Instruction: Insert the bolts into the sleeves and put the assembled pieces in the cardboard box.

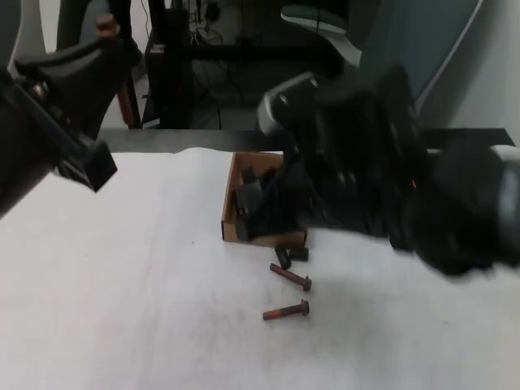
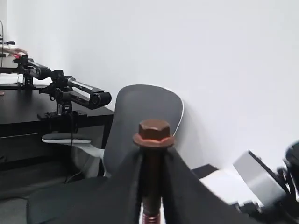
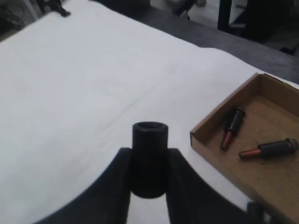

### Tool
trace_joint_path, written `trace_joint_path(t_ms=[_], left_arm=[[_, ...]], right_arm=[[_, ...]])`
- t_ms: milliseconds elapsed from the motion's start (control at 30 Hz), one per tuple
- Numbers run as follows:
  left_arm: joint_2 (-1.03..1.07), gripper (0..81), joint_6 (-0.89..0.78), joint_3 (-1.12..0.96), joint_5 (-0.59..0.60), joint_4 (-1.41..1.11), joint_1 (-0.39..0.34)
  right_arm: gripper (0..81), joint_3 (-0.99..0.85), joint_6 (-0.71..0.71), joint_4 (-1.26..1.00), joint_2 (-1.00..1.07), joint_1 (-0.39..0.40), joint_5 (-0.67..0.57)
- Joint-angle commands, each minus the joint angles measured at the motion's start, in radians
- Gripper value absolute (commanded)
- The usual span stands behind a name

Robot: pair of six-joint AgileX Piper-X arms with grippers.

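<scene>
1. The left tool (image 2: 153,161) is clamped on a bolt (image 2: 153,135), up above the counter (image 1: 122,284).
2. The right tool (image 3: 149,175) is clamped on a sleeve (image 3: 149,140), near the box (image 3: 219,142).
3. Next, I think, bolt and sleeve must line up and slide together.

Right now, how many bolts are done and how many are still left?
Done: two assembled pieces lie in the cardboard box. In hand: the left gripper holds a bolt and the right gripper holds a sleeve, not yet joined. Left: two loose bolts and what look like two dark sleeves on the bench by the box.
</scene>
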Motion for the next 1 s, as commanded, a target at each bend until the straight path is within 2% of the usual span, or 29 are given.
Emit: trace_joint_path(t_ms=[0,167,267,400,633,967], left_arm=[[0.035,1.7,-0.073,0.0,-0.002,-0.108,-0.025],[0.115,1.7,-0.111,0.0,-0.019,-0.174,-0.149],[0.157,1.7,-0.108,0.0,-0.08,-0.214,-0.235],[0.173,1.7,-0.108,0.003,-0.189,-0.296,-0.305],[0.173,1.7,-0.108,0.114,-0.27,-0.392,-0.345],[0.243,1.7,-0.044,0.127,-0.21,-0.397,-0.345]], right_arm=[[0.1,0.114,0.023,-0.218,-0.058,0.033,-0.005],[0.1,0.239,0.023,-0.449,-0.067,0.098,-0.005],[0.1,0.28,0.023,-0.528,-0.067,0.113,0.022],[0.1,0.313,0.023,-0.623,-0.067,0.113,0.097],[0.1,0.331,0.023,-0.711,-0.067,0.113,0.094],[0.1,0.351,-0.028,-0.733,-0.065,0.13,0.094]])
